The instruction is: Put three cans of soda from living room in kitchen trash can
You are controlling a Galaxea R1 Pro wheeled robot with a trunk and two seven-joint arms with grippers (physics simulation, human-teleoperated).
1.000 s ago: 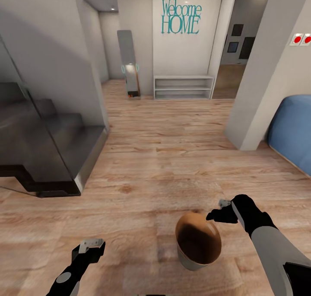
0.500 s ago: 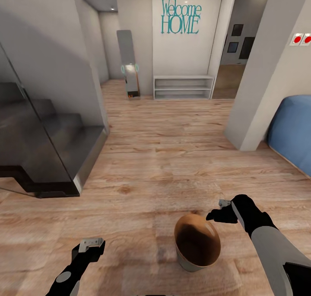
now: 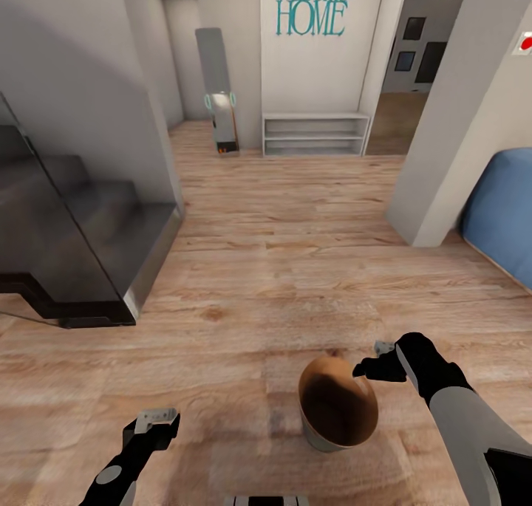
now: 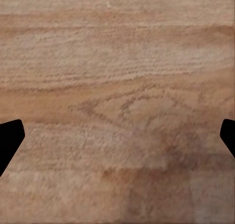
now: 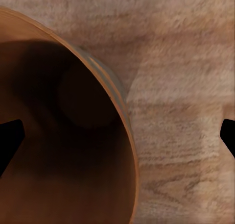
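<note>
Two grippers over wood floor [image 3: 281, 269]. Left gripper [image 3: 157, 419] hangs low above bare planks, jaws spread wide, holding nothing. Right gripper [image 3: 373, 364] sits at the far right rim of the trash can [image 3: 338, 411], jaws spread wide, empty. Bin stands upright on the floor betw. the arms, inside dark, contents unclear. Stairs [image 3: 81, 247] left, blue sofa [image 3: 502, 210] right, shelf [image 3: 315, 134] far back.

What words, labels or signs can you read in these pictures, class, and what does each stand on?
"Welcome HOME": teal letters on the white wall above the shelf.
Red switch plate on the pillar at the right edge: no text readable.
Frames in the far room: too small to read.
</note>
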